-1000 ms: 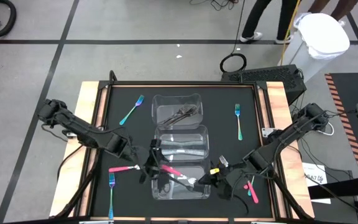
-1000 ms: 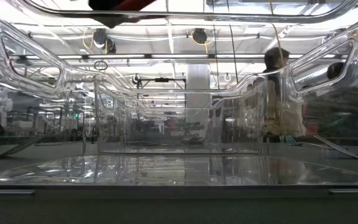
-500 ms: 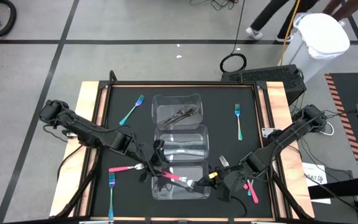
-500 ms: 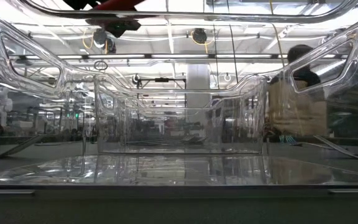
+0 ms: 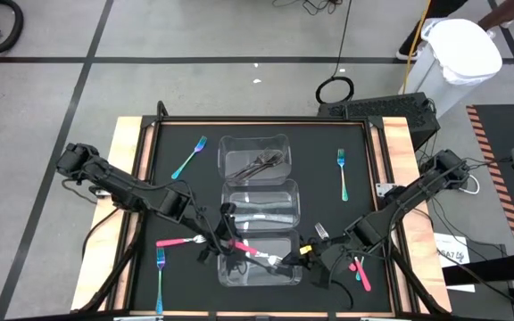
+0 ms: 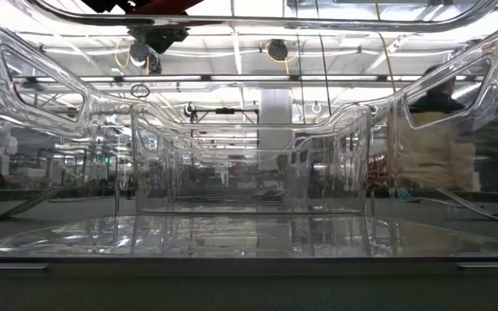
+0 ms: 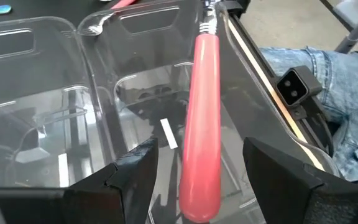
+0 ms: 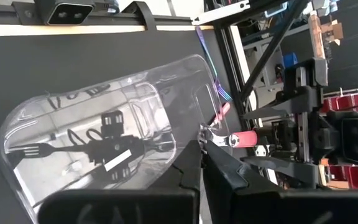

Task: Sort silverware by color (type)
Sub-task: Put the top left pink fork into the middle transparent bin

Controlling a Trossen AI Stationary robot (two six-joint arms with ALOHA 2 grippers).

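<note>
A pink-handled fork (image 5: 250, 251) hangs over the near clear container (image 5: 227, 278), handle toward the left and tines toward the right. My right gripper (image 5: 291, 259) is shut on its metal end. My left gripper (image 5: 224, 239) is open; in the left wrist view its fingers (image 7: 135, 171) stand on either side of the pink handle (image 7: 202, 124) with gaps, touching nothing. The far container (image 5: 279, 143) holds dark grey forks (image 5: 259, 162). My right gripper pinches the fork's metal end by the tines (image 8: 211, 135) between its two fingers, coming from the table's right and slanting down. The fork sticks out beyond the fingertips toward my left gripper, about level and lifted clear above the near container.
Loose forks lie on the black mat: a teal one (image 5: 188, 157) far left, a teal one (image 5: 342, 174) at the right, a pink one (image 5: 179, 241) and a blue one (image 5: 160, 267) near left, pink and blue ones (image 5: 360, 273) near right. A middle container (image 5: 288, 192) stands between the others.
My left gripper has turned a little around the pink handle and stays open. The fork and my right gripper have kept their place over the near container.
</note>
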